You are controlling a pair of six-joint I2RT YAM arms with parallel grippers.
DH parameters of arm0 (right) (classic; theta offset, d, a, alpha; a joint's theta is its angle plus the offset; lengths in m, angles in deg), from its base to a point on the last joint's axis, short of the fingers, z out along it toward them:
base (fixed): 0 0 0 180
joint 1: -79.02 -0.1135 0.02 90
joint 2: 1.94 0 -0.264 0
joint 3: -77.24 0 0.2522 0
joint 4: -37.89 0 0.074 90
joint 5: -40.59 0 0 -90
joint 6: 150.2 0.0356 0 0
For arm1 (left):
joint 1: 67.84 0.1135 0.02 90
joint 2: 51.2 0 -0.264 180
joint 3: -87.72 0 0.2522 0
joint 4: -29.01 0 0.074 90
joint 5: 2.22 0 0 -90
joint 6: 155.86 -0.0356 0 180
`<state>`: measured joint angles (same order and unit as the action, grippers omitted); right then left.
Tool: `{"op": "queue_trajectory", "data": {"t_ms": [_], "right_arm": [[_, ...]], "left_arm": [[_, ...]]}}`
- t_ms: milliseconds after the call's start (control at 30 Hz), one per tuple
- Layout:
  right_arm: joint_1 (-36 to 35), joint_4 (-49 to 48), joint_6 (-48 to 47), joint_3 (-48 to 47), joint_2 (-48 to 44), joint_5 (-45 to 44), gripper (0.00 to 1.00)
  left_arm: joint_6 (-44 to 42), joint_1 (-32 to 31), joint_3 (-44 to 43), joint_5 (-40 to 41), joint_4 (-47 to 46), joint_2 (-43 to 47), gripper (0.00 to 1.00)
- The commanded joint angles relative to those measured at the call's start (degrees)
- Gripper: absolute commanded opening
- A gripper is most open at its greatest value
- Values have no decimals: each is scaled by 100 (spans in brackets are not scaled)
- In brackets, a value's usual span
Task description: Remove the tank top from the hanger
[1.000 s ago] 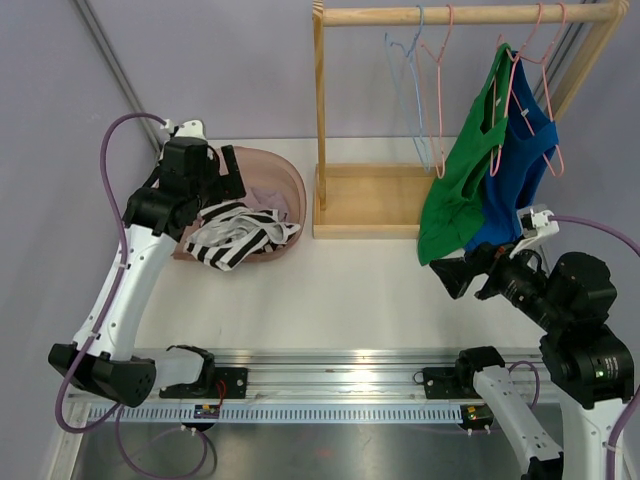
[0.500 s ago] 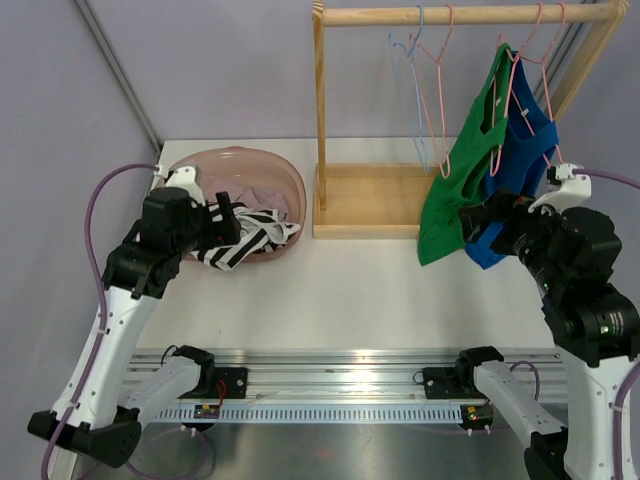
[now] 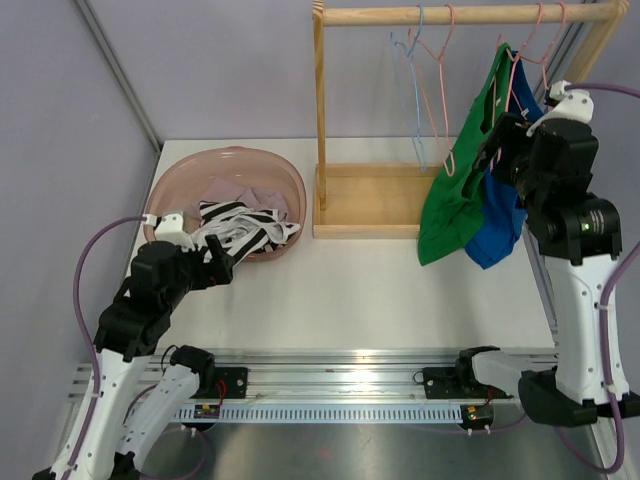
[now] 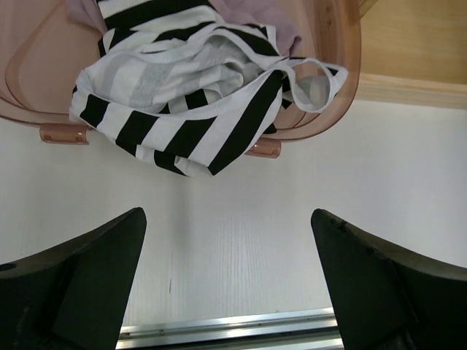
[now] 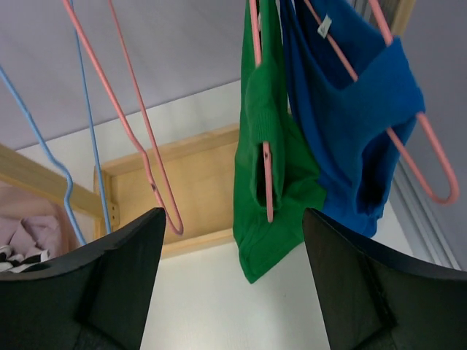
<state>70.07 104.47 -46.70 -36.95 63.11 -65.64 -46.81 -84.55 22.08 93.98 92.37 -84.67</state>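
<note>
A green tank top [image 3: 452, 205] hangs on a pink hanger [image 3: 508, 85] from the wooden rail [image 3: 460, 14]. A blue tank top [image 3: 500, 228] hangs on a second pink hanger right behind it. My right gripper [image 3: 488, 158] is open and empty, raised beside the two tops at mid-height. In the right wrist view, the green top [image 5: 273, 168] and its hanger [image 5: 267, 179] hang just ahead of the open gripper [image 5: 232, 219], with the blue top [image 5: 350, 109] to the right. My left gripper [image 3: 222, 266] is open and empty, well above the table in front of the basin.
A pink basin [image 3: 215, 162] at the left holds a black-and-white striped top [image 3: 245, 228], which drapes over its front rim [image 4: 350, 73]. Empty pink [image 5: 139, 138] and blue [image 5: 80, 146] hangers hang left of the green top. The rack's wooden base [image 3: 370, 200] and post [image 3: 320, 120] stand mid-table.
My left arm has pulled back from the basin toward the near edge, the striped top staying in the basin. My right arm has risen a little beside the hanging tops.
</note>
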Motion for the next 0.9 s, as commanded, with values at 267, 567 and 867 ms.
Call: {"op": "queue_trajectory", "data": {"t_ms": [267,567,867], "right_arm": [[410,-43,-813,-2464,2106,-206,80],[851,27,-1051,-3396,3241,418,60],[851,-96,-1271,-3713,3514,542,17]], "left_arm": [[108,-69,160,-57,-583,509,99],[134,-394,178,-83,-601,403,99],[99,-421,187,-224,-636,315,99]]}}
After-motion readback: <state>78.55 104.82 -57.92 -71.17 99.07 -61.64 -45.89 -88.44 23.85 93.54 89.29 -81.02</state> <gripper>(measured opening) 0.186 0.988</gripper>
